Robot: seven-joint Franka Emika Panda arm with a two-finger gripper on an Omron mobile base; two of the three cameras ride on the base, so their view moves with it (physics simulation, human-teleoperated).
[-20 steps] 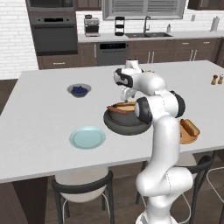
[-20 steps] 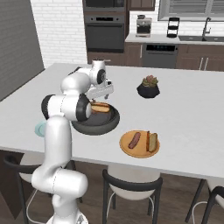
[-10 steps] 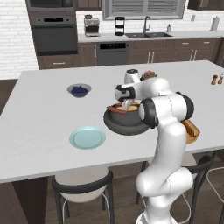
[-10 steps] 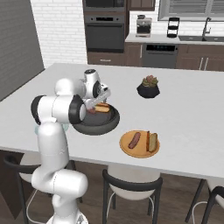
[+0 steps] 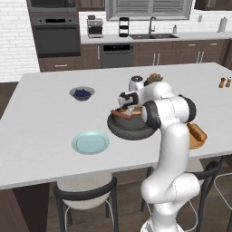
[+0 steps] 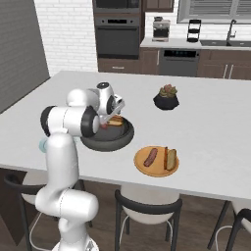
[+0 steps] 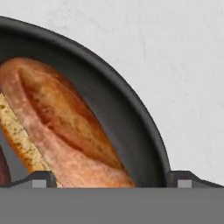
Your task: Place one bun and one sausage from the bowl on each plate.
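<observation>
The white table (image 5: 41, 122) carries everything. On it the dark-grey bowl (image 5: 118, 128) sits near the middle, just in front of the arm's bent elbow, with the pale blue plate (image 5: 90, 142) lying bare to its left in the left base view. The orange-brown plate (image 6: 157, 160) rests to the other side of the bowl, near the table's front edge, and holds a sausage (image 6: 151, 157) and a bun (image 6: 170, 159) side by side. Farther back stand a black plant pot (image 6: 165, 97) and a small bowl of blueberries (image 5: 82, 93).

The claw (image 7: 112, 179) is lowered into the dark-grey bowl with its jaws spread wide, one dark fingertip (image 7: 40, 178) on each side of a golden-brown bun (image 7: 65, 124) that lies against the bowl's inner wall (image 7: 127, 118). The fingers straddle the bun's end without closing on it. A sliver of reddish sausage (image 7: 3, 168) shows beside that bun.
</observation>
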